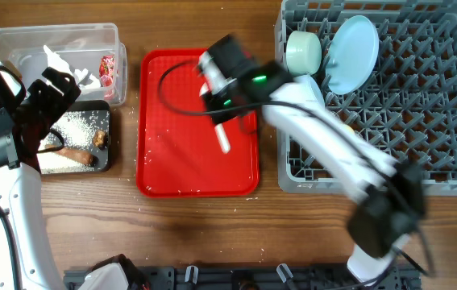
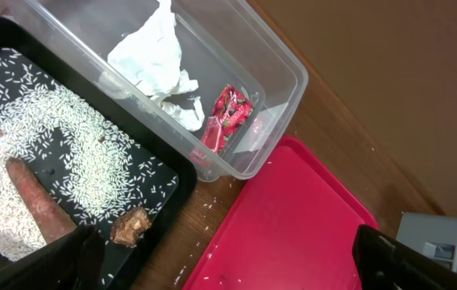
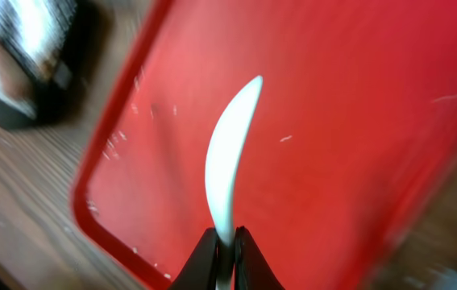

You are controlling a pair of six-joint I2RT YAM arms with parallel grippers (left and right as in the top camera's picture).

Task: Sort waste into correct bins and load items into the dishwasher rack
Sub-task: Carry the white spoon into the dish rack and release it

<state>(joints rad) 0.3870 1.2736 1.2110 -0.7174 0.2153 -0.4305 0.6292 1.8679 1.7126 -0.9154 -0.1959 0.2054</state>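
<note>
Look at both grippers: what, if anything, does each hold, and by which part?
The right gripper pinches a slim white utensil by its middle, over the red tray. The left gripper is open and holds nothing.

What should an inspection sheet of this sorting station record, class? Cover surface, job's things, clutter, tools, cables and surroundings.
Surface: wooden table, rice-like crumbs strewn beside red tray.
Job's things: clear tub holds crumpled white scrap, red snack wrapper; black tray holds crumbs, carrot-shaped stick, brown lump; dishwasher rack holds green bowl, pale blue plate.
Clutter: nothing seen beyond the crumbs.
Tools: left tool open, empty, by black tray; right tool shut on white utensil over red tray.
Cables: black cable loops over red tray.
Surroundings: dark rail along table's near edge.
</note>
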